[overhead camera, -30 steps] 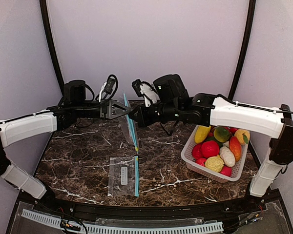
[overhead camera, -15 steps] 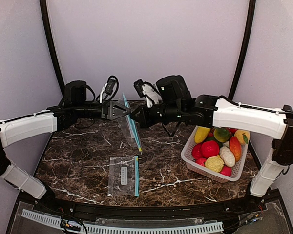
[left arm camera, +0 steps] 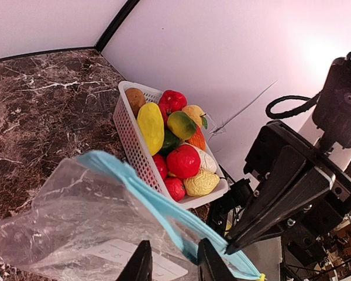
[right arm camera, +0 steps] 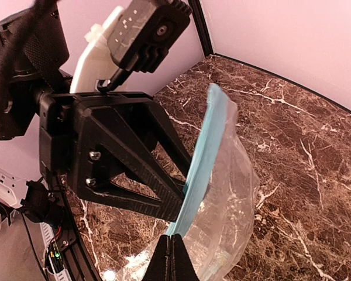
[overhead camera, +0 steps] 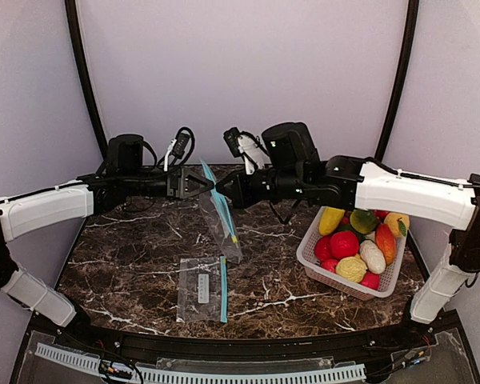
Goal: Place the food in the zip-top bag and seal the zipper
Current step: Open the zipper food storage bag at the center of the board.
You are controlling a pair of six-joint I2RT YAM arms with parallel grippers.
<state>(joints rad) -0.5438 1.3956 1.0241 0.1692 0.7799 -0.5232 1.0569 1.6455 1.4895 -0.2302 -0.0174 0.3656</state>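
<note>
A clear zip-top bag [overhead camera: 222, 226] with a blue zipper strip hangs in the air between my two grippers, over the back of the marble table. My right gripper [overhead camera: 221, 190] [right arm camera: 174, 256] is shut on the blue strip. The fingers of my left gripper [overhead camera: 200, 185] [left arm camera: 174, 264] stand a little apart. One lip of the bag [left arm camera: 76, 216] runs down between them. The food [overhead camera: 356, 240] [left arm camera: 175, 153], red, yellow, green, orange and white toy fruits and vegetables, is piled in a white basket [overhead camera: 308, 260] at the right.
A second zip-top bag [overhead camera: 200, 290] lies flat on the table near the front, below the hanging one. The basket [left arm camera: 128, 126] stands close to the right arm's base. Purple walls close the table in at the back and sides.
The left gripper's fingers have come closer together around the bag's lip. The bag's lower part has swung down and to the right and bulges more. The right arm has shifted slightly right.
</note>
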